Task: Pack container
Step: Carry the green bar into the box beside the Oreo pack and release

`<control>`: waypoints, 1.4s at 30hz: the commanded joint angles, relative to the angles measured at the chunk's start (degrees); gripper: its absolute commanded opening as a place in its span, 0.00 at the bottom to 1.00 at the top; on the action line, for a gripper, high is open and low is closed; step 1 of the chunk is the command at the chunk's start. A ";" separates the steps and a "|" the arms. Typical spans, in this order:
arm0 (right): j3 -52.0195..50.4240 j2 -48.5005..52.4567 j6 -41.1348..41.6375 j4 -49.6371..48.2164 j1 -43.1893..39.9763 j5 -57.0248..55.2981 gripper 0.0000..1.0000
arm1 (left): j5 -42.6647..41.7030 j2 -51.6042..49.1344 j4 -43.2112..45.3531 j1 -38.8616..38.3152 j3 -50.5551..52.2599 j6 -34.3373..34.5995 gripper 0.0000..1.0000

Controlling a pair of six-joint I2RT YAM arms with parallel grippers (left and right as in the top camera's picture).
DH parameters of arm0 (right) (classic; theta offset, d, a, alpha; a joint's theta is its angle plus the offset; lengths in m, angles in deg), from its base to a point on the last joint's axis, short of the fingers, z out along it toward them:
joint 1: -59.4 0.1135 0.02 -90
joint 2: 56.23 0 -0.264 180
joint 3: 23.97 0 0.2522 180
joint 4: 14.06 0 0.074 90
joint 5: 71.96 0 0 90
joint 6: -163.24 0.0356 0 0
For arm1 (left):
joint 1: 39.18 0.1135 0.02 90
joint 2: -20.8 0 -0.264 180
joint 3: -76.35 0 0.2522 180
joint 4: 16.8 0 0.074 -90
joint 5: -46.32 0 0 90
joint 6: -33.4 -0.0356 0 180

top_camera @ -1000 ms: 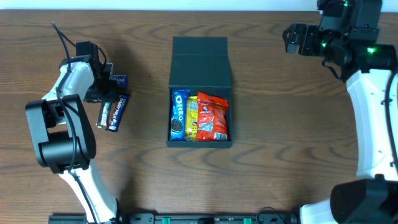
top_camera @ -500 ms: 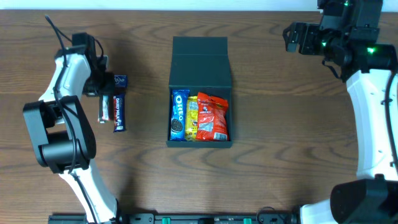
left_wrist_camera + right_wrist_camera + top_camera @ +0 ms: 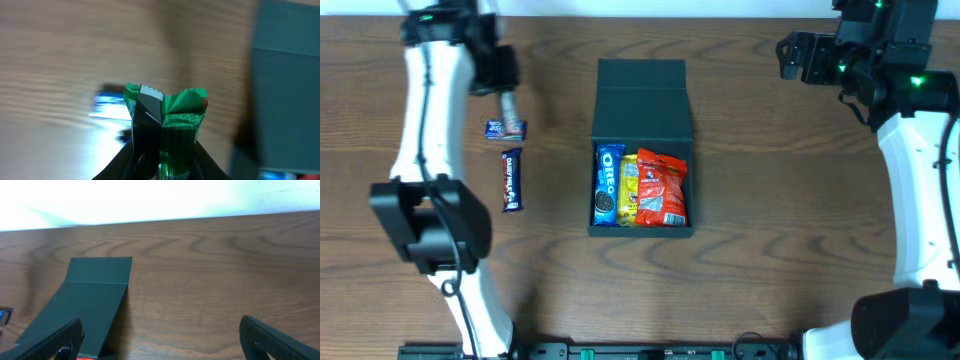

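**Overhead.** The container (image 3: 642, 225) lies at table centre, its lid (image 3: 641, 88) folded back flat towards the far edge, so the compartment is open from above. Three items already stand side by side in it: an Oreo pack (image 3: 608, 186), a yellow packet (image 3: 629, 188) and a red bag (image 3: 662, 188). They appear to fill most of its width, so room for another item is probably tight. The left gripper (image 3: 505, 97) hangs over the table well left of the container, with a small item pinched at its tip. Below it lie a blue packet (image 3: 506, 129) and a Dairy Milk bar (image 3: 511, 180), both unpacked. Nothing lies between the left gripper and the container.

**Left wrist.** The left gripper (image 3: 163, 150) is clenched on a green packet (image 3: 176, 107), gripped low so its crimped end stands clear above the fingers. The container (image 3: 290, 85) shows at the right, blurred.

**Right wrist.** The right gripper (image 3: 160, 326) is spread wide and empty, parked off to the side of the lid (image 3: 100, 287), clear of the packing route.
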 commanded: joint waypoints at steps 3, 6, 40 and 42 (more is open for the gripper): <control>-0.07 -1.09 0.70 0.02 -1.81 0.22 0.99 | -1.88 -0.44 -1.31 -13.16 -0.83 9.35 0.12; -0.07 -1.09 0.68 0.02 -2.16 0.20 0.99 | -0.20 -0.48 -1.77 -19.32 -0.76 13.40 0.13; -0.07 -1.09 0.09 0.63 -2.14 0.24 0.99 | 3.56 -0.50 -3.08 -29.07 16.00 22.69 0.19; -0.07 -1.09 0.09 0.46 -2.08 0.24 0.99 | 3.50 -0.50 -3.06 -29.03 16.00 22.69 0.34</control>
